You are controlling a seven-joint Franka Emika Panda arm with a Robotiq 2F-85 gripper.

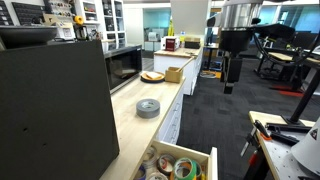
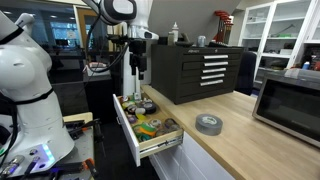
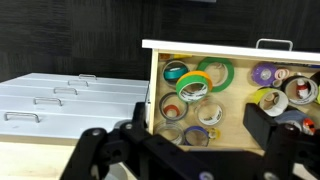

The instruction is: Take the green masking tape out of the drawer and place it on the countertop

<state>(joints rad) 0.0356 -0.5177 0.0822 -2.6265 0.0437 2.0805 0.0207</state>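
Small green masking tape ring [image 3: 229, 72] beside yellowish roll [image 3: 196, 77]; shallow drawer [image 2: 160, 147] w/ white front, pale wood sides; grey tape roll [image 2: 208, 124] on pale beige-wood countertop [image 2: 250, 135].

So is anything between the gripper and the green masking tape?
Nothing visible. The drawer is open, the gripper hangs open above it, and the green masking tape lies uncovered. A yellow roll overlaps its edge, which may crowd the grasp.

Matt pale wood countertop [image 2: 240, 135]
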